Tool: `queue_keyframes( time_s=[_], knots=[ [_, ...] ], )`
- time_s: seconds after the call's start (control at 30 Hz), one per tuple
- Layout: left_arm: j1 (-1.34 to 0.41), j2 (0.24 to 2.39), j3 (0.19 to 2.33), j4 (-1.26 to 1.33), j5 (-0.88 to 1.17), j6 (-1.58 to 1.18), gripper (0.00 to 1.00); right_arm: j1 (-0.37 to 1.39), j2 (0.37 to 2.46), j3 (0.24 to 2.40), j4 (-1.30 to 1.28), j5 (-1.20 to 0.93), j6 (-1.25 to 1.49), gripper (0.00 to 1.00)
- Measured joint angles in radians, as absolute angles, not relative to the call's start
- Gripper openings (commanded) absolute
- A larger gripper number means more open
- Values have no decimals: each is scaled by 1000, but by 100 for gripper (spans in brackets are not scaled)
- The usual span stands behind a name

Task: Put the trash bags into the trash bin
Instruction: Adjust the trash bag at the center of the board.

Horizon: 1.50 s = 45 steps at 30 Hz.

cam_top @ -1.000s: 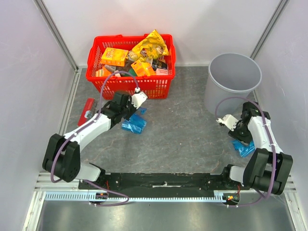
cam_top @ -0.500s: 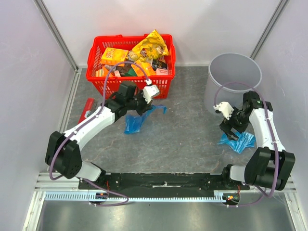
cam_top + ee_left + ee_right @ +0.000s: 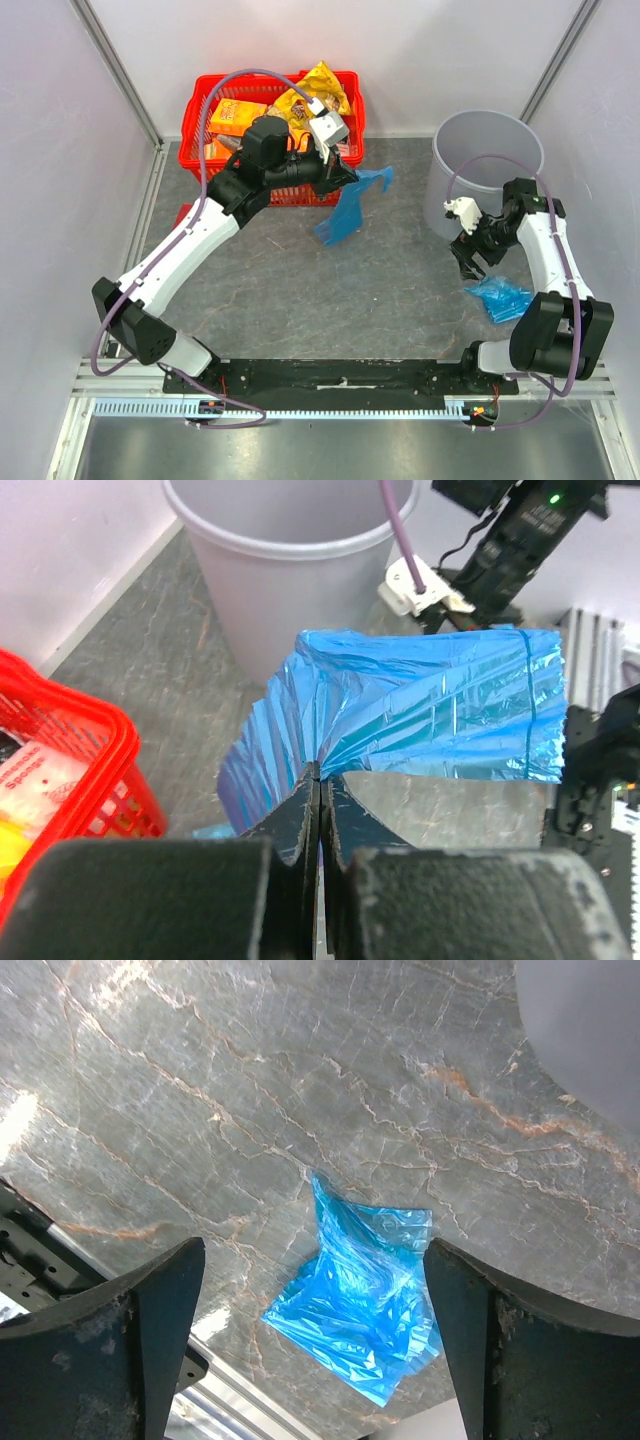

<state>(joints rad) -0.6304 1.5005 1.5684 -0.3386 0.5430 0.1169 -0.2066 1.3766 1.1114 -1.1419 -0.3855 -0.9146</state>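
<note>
nothing blue shows inside the trash bin (image 3: 487,128) from above, so by my reading neither bag is in yet; one is on its way and one is left to pick up.

at the left, the red basket (image 3: 215,175) of snack packets sits at the back of the table (image 3: 300,290) and is no part of the job. just right of it, the left tool (image 3: 345,180) is raised in front of the basket with its jaws pinched together on a blue trash bag (image 3: 345,212). the left wrist view shows the film squeezed between the closed jaws and fanning out beyond them. that bag hangs between the basket and the bin, and is not over the rim. it needs carrying further right and letting go.

the bin stands at the back right. in front of it, the right tool (image 3: 470,262) hangs with its fingers (image 3: 160,1330) spread wide and nothing between them. the second trash bag (image 3: 360,1295) lies crumpled on the table below it, near the right wall. it is not grasped and is well short of the bin.

hard to tell: whether the hanging bag's lower end touches the table, whether the left tool holds one bag or a folded bundle, and the near part of the bin floor, which its own wall hides.
</note>
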Motion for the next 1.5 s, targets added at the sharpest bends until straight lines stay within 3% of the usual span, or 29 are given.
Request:
queue_keyframes(
  time_s=[0.57,0.83,0.97,1.13,1.4,1.5],
  knots=[
    [-649,1462,1627,-396,505,-37,2,-172,1411,1148,-1137,-483,-831,98],
    [-747,1609,1856,-449,675,-47,2,-144,1423,1180,-1114,-509,-782,98],
    [-786,1647,1874,-503,735,-29,2,-132,1424,1195,-1101,-522,-760,98],
    [-791,1548,1711,-508,671,36,2,-113,1439,1195,-1090,-523,-746,98],
    [-762,1304,1397,-464,319,107,2,-51,1471,1194,-1043,-521,-705,98],
    [-728,1254,1296,-453,275,171,2,-10,1484,1194,-1022,-516,-681,98]
  ],
)
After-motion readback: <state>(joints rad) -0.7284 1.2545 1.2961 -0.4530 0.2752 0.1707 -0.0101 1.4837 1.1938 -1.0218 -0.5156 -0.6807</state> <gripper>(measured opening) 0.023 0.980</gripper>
